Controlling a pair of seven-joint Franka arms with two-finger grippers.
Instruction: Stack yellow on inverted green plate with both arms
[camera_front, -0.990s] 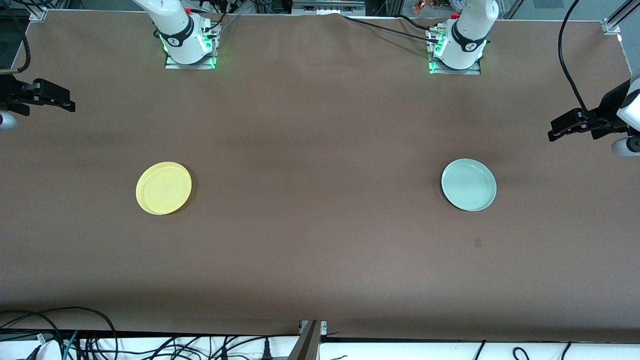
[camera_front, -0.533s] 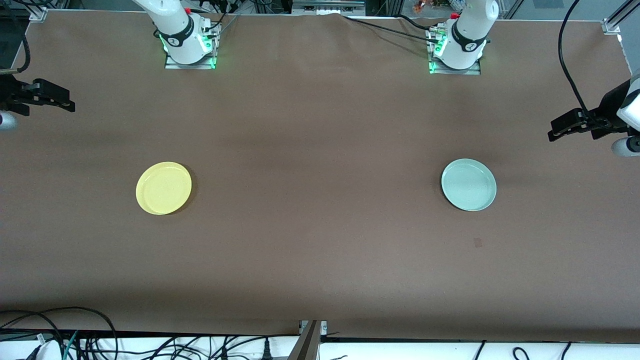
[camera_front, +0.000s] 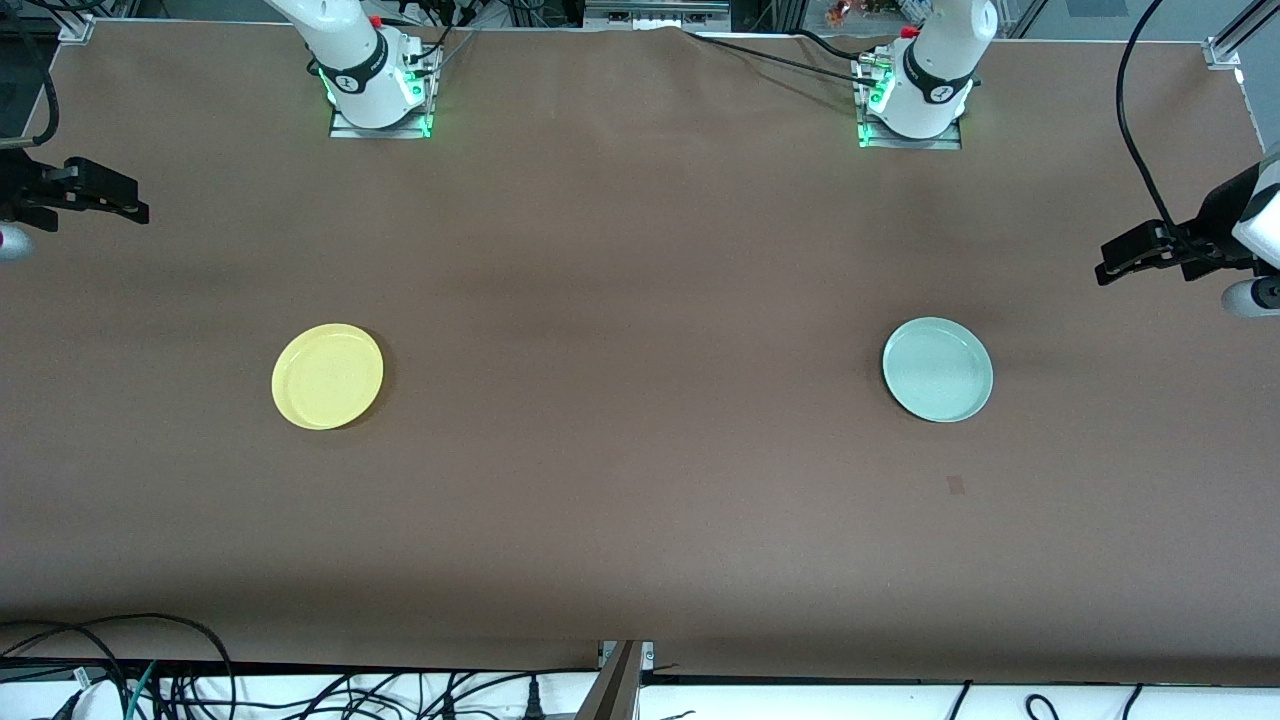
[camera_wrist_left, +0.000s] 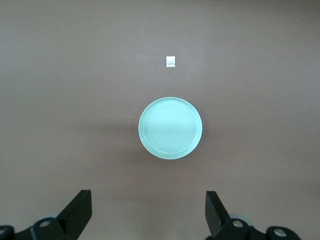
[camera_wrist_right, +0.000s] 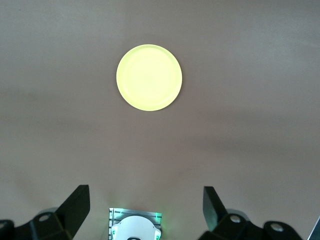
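Brown cloth covers the table (camera_front: 640, 250), with yellow (camera_front: 327, 376) toward my right arm's end and the green plate (camera_front: 937, 369) toward my left arm's end, well apart, rims apparently up. My left gripper (camera_wrist_left: 150, 220) and right gripper (camera_wrist_right: 145, 217) hang high with fingers spread and empty, so I judge nothing is done: flipping and stacking remain.

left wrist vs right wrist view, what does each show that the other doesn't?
Only the left wrist view: the green plate, rim up, with a small pale square mark on the table beside it. Only the right wrist view: the yellow plate and a robot base. Both: brown table and their own gripper's open fingers, left gripper, right gripper, holding nothing.
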